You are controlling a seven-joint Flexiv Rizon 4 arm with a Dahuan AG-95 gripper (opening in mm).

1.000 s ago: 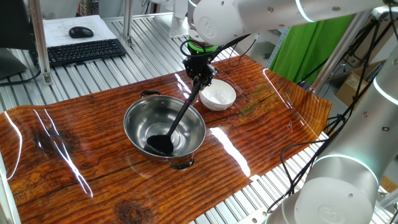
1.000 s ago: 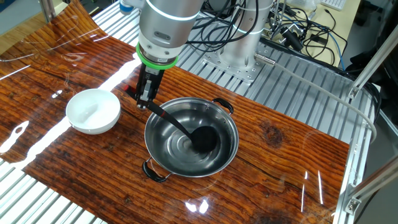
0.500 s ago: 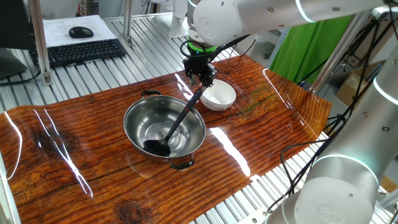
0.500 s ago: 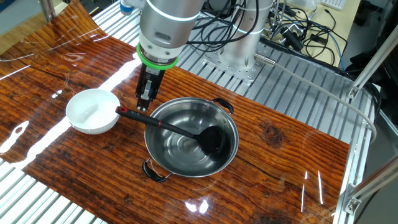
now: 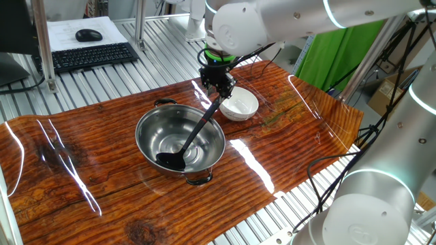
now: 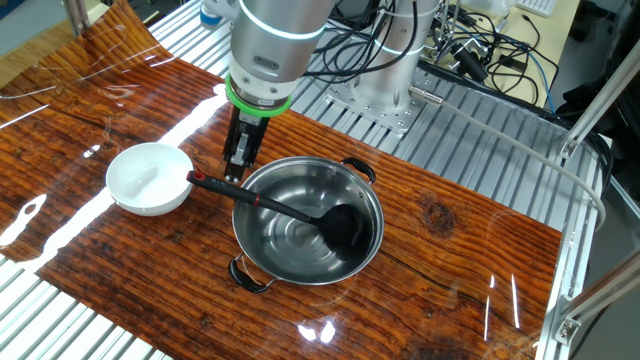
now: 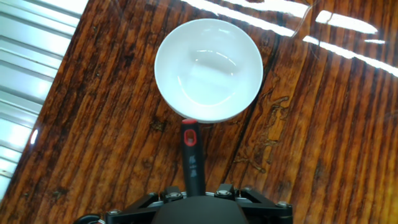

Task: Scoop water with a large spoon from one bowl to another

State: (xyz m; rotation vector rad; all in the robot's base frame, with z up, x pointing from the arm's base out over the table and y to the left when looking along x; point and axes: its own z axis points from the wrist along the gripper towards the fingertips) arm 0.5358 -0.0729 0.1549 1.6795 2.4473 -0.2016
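The black large spoon (image 5: pixel 197 129) lies loose in the steel bowl (image 5: pixel 158 133), its scoop on the bowl floor (image 6: pixel 345 225). Its handle leans over the rim toward the white bowl (image 5: pixel 238 105). The red-tipped handle end (image 7: pixel 189 127) stops just short of the white bowl (image 7: pixel 208 68), which holds a faint shine of water. My gripper (image 6: pixel 237 170) hangs just above the handle, between the two bowls, open and apart from it. It also shows in both fixed views (image 5: pixel 219 88). In the hand view only the hand's body shows at the bottom edge. The fingertips are hidden.
A keyboard (image 5: pixel 85 56) and mouse (image 5: pixel 88 35) sit on the slatted metal bench behind the wooden board. Cables (image 6: pixel 480 50) and the arm's base lie beyond the steel bowl (image 6: pixel 280 195). The lower part of the same arm (image 5: pixel 368 197) stands at the front right.
A second ago the gripper held the spoon tilted up in the steel bowl. It let go, and the handle dropped onto the rim. The gripper has sunk slightly since.
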